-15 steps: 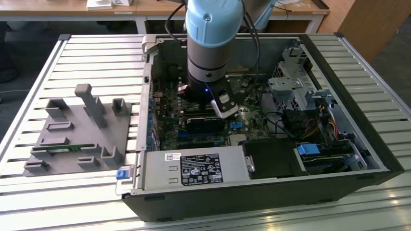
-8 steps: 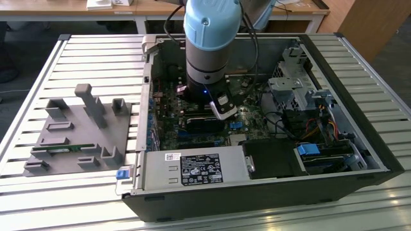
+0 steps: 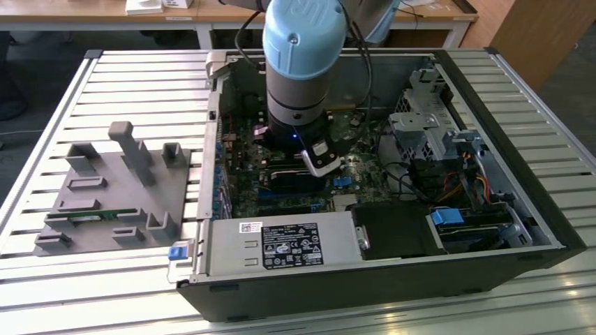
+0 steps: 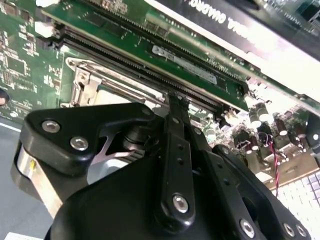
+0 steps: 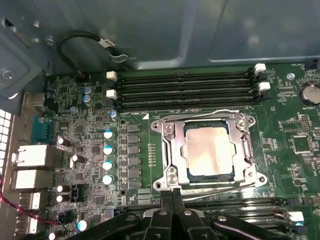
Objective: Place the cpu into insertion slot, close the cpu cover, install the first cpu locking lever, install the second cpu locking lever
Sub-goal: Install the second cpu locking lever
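In the first wrist view the cpu [image 5: 210,152] lies flat in its socket on the green motherboard, its dull silver top showing. The silvery cpu cover [image 5: 172,150] is down around it as a frame. One thin wire lever [image 5: 200,113] runs along the socket side by the memory slots. A second lever [image 5: 220,187] runs along the opposite side. My gripper [image 5: 172,196] is shut, its two black fingertips pressed together right at the end of that second lever. In the second wrist view a finger [image 4: 177,130] points at the socket's metal frame [image 4: 82,85].
My arm [image 3: 298,70] reaches down into the open computer case [image 3: 521,230]. Memory slots [image 5: 185,90] and blue-topped capacitors [image 5: 107,150] border the socket. A power supply [image 3: 279,246] and drive cage [image 3: 428,125] fill the case sides. A grey fixture tray [image 3: 112,188] lies at the exterior view's left.
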`<state>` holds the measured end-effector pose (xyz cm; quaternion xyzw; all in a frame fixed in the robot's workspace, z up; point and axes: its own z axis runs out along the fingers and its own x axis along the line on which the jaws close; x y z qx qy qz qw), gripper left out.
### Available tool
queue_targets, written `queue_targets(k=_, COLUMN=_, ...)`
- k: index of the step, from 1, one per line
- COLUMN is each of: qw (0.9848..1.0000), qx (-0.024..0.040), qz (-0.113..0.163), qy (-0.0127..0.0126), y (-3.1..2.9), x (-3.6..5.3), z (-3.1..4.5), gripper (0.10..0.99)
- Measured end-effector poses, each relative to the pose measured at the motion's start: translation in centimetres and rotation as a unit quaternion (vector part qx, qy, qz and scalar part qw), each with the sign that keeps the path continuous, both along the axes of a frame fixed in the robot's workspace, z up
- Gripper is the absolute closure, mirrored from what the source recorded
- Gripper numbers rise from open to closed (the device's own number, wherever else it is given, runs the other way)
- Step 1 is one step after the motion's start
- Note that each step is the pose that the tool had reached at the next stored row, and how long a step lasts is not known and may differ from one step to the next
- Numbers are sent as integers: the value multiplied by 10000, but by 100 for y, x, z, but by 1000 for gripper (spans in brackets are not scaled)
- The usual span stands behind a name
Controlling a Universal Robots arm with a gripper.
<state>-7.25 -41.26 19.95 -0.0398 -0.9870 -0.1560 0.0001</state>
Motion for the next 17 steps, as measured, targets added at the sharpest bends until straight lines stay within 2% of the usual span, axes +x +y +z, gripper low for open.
queue_targets(k=5, qw=10000, qx=92, qz=-1, qy=0, y=0, x=-8, z=-55, gripper=980)
queue_targets(k=14, qw=9995, qx=311, qz=-1, qy=0, y=1, x=-56, z=-122, gripper=980)
queue_targets(k=17, qw=9993, qx=363, qz=0, qy=0, y=1, x=-66, z=-134, gripper=980)
